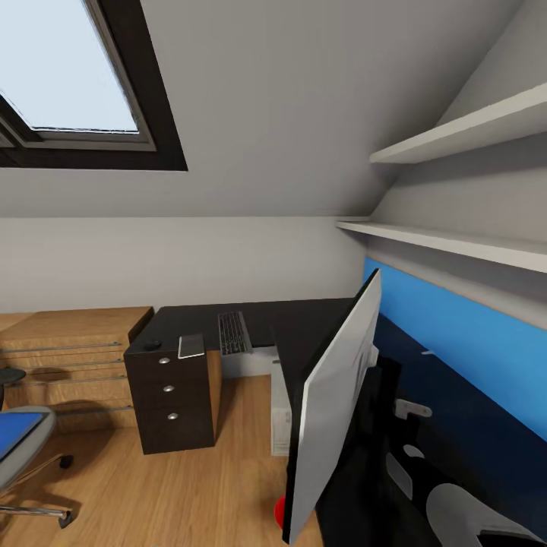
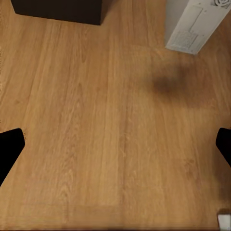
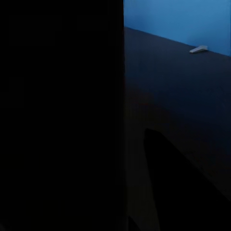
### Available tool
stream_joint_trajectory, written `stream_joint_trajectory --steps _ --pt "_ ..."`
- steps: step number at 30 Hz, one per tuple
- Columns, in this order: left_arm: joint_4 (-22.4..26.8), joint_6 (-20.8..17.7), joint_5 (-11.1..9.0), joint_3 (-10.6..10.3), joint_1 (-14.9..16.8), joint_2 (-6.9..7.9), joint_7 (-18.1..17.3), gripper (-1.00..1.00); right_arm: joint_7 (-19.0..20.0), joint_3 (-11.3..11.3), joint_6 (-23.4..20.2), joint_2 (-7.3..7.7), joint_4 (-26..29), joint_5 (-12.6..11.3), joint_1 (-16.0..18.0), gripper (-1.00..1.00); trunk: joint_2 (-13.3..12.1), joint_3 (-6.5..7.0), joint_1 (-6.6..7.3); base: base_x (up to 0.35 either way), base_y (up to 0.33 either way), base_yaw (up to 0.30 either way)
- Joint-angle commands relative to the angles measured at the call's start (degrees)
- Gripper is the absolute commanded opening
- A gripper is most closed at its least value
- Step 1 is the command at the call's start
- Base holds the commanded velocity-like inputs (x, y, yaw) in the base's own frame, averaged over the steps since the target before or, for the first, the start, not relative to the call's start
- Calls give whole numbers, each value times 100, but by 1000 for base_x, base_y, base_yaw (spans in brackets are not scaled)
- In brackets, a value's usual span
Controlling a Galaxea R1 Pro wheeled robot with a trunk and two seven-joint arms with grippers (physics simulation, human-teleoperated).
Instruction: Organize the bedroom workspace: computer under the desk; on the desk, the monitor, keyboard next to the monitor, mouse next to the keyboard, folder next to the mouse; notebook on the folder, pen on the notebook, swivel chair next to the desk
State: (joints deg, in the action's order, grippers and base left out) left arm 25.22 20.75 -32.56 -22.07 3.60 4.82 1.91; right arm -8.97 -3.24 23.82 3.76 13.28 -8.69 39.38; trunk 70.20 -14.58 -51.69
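Note:
The monitor (image 1: 334,410) hangs tilted and edge-on close in front of me, above the near end of the black desk (image 1: 304,323), its red dot (image 1: 279,510) low down. Its black panel (image 3: 57,115) sits between the fingers of my right gripper (image 3: 134,139), which looks shut on it; one dark finger (image 3: 178,187) shows. On the far desk wing lie the keyboard (image 1: 234,333), the grey notebook (image 1: 191,346) and the mouse (image 1: 153,344). The computer (image 1: 280,418) stands under the desk. The blue folder (image 1: 15,429) lies on the swivel chair (image 1: 26,456). My left gripper (image 2: 115,149) is open over the floor.
Black drawers (image 1: 171,406) with silver knobs hold up the desk's left end, with low wooden shelving (image 1: 72,357) beside them. A small whitish stick (image 3: 198,48), perhaps the pen, lies on the desk by the blue wall (image 1: 471,357). White shelves (image 1: 456,243) hang overhead. Wooden floor (image 2: 106,120) lies below.

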Motion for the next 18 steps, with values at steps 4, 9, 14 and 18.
stream_joint_trajectory --steps 4,9,14,18 --pt "-127 26 -49 -47 0 8 20 100 53 -53 17 -10 -36 -54 -1 -100 4 -9 -1 0 0 0" --pt "-140 27 -49 -43 0 8 20 100 53 -59 17 -8 -34 -43 -1 -100 4 -9 -1 0 -29 0" --pt "-140 30 -49 -36 0 14 18 100 53 -53 17 -7 -47 423 -1 -100 4 -9 -1 0 -109 0" --pt "-140 33 -49 -34 0 18 15 100 70 -334 17 -12 -13 817 -1 -100 4 -9 -1 0 -29 0"
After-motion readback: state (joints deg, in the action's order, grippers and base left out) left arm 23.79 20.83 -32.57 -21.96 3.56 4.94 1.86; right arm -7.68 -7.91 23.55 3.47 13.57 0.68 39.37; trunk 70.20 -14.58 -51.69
